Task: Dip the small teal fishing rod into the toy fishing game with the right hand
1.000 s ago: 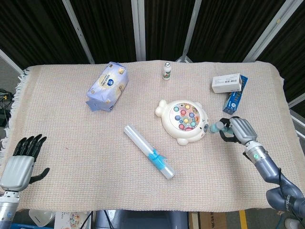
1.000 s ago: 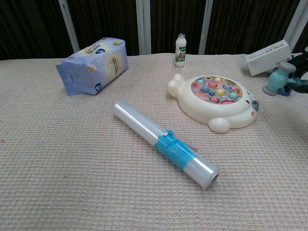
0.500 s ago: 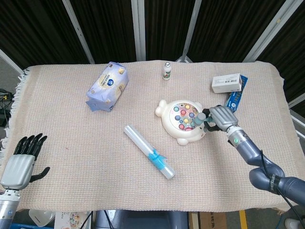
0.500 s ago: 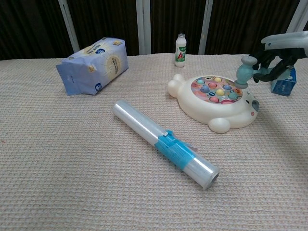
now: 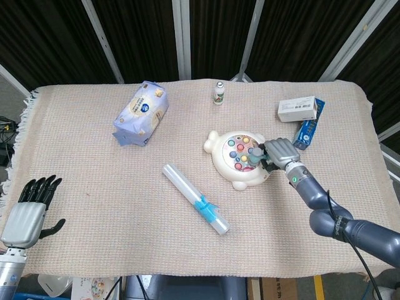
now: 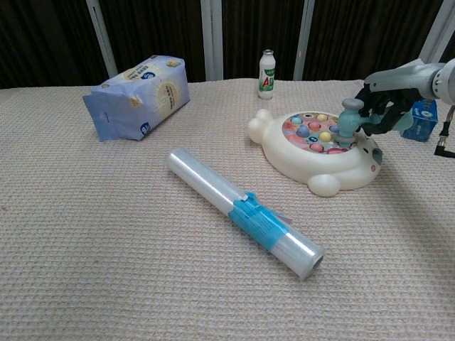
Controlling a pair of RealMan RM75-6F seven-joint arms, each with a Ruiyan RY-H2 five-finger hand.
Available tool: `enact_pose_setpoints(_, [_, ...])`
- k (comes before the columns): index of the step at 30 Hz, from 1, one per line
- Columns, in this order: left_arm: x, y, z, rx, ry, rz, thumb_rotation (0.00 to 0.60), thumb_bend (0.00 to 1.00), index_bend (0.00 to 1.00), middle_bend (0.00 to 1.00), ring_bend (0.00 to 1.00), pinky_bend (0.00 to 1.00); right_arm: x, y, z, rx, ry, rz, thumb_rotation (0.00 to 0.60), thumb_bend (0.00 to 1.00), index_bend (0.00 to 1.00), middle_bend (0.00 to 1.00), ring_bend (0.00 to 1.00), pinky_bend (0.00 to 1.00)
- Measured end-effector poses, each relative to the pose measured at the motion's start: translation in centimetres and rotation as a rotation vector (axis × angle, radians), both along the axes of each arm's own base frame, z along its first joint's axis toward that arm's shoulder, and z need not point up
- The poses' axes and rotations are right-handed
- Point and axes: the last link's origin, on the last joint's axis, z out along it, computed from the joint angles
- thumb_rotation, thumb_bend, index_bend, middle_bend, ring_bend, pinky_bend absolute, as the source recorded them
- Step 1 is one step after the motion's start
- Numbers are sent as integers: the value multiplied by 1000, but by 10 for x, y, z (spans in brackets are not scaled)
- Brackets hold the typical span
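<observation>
Your right robot hand (image 5: 279, 150) had carried the small teal fishing rod (image 6: 348, 117) leftward from beside the toy fishing game (image 5: 240, 159) until the rod's tip hung over the game's right side, among the coloured knobs. That robot hand was clamped on the rod's handle, with the rod pointing left and slightly down; the chest view put its rounded end just above, perhaps touching, the knob nearest the right rim, and you could not tell which from either view.

To finish the dip well, you needed to lower the tip straight onto one knob rather than sweep sideways, since a sideways push would likely have slid the light game across the woven counter (image 5: 94, 187). Keeping the grip firm and the wrist steady would have stopped the rod from twisting.

Your left robot hand (image 5: 28, 212) sat at the near left corner, holding nothing, fingers extended together, well apart from the work.
</observation>
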Motion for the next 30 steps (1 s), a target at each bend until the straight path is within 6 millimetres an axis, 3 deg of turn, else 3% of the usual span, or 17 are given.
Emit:
enact_pose_setpoints(12, [-2, 1, -1, -3, -12, -4, 600, 224, 0, 0, 0, 0, 15, 6, 13, -43, -18, 27, 600, 799, 914, 779, 553, 273])
enact_pose_setpoints(25, [-5, 1, 0, -3, -11, 2, 600, 223, 0, 0, 0, 0, -6, 9, -7, -36, -1, -6, 600, 805, 914, 779, 553, 273])
enact_pose_setpoints(30, [-5, 1, 0, -2, -11, 3, 600, 223, 0, 0, 0, 0, -3, 9, -2, -52, -11, 6, 600, 805, 914, 779, 553, 273])
